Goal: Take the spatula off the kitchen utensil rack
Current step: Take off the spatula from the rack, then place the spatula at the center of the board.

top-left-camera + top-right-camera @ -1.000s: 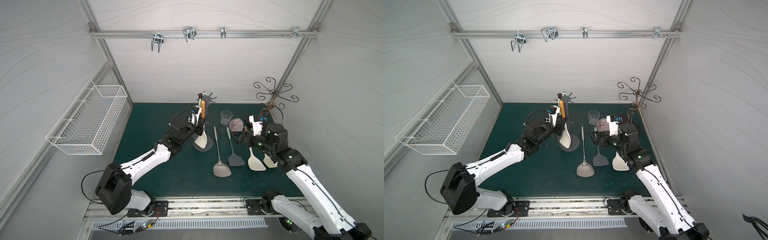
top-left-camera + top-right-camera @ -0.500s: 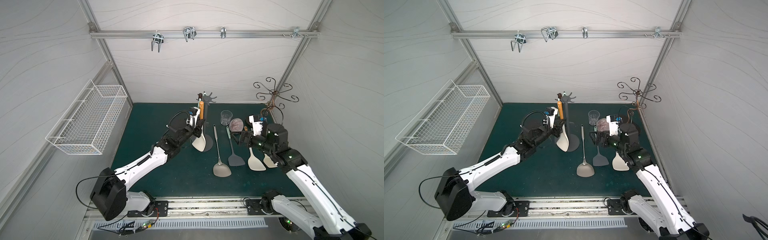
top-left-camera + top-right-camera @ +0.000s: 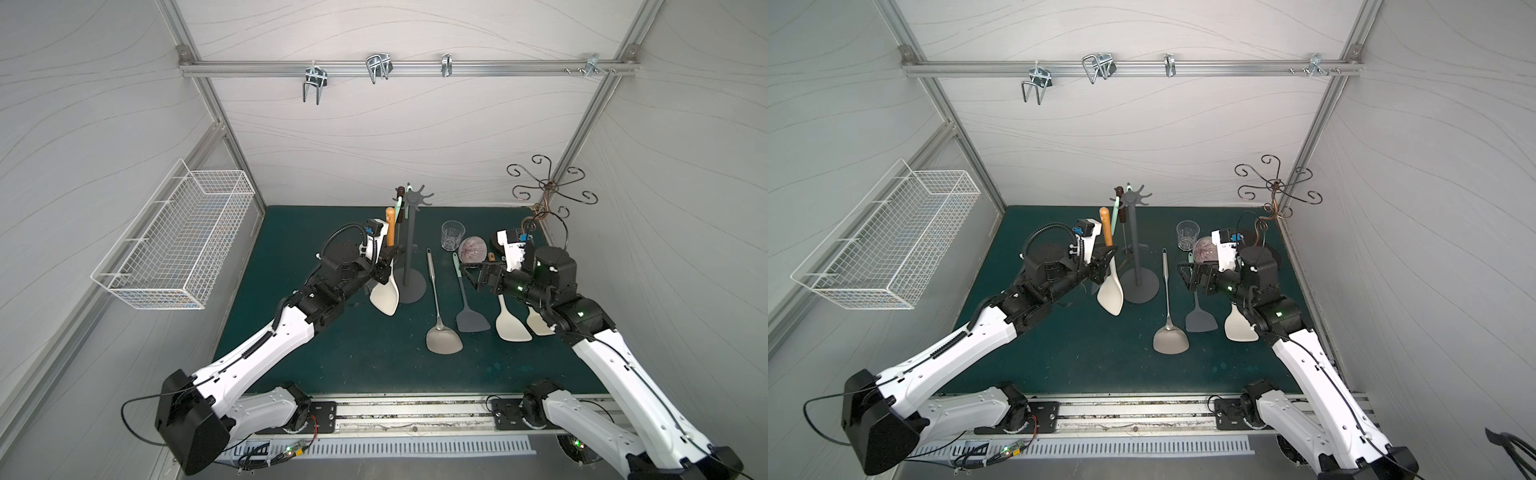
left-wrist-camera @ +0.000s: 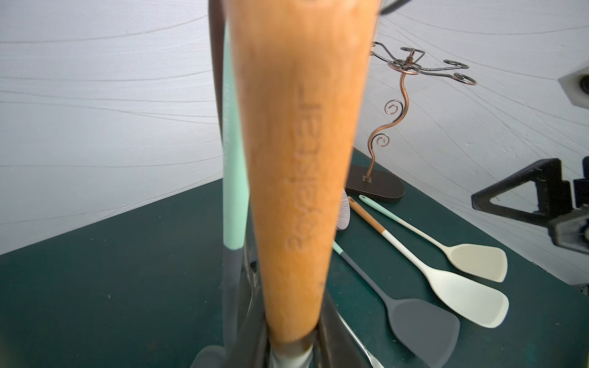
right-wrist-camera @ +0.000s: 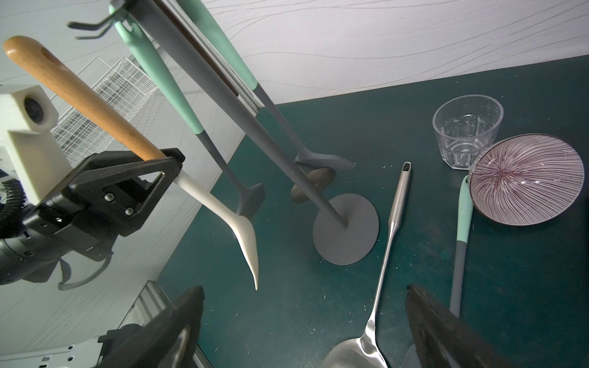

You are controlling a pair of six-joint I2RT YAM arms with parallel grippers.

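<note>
Spatula (image 3: 384,296) with orange-brown wooden handle and cream blade, upright in the pinch of left gripper (image 5: 170,167); right gripper (image 5: 304,291) spread wide.

Dark green table mat (image 3: 332,365). Dark grey all over the kitchen utensil rack (image 3: 414,291). Brown wood handle and creamy white head on the spatula (image 3: 385,295). Shiny silver on the metal turner (image 3: 444,343). Dark grey head and mint green handle on the flat turner (image 3: 472,321). Thin purple and white stripes, spreading like a star, inside the bowl (image 5: 526,181). See-through glass cup (image 5: 467,127). Coppery brown curly stand (image 4: 376,189) with a dark base. White wire basket (image 3: 174,249).
</note>
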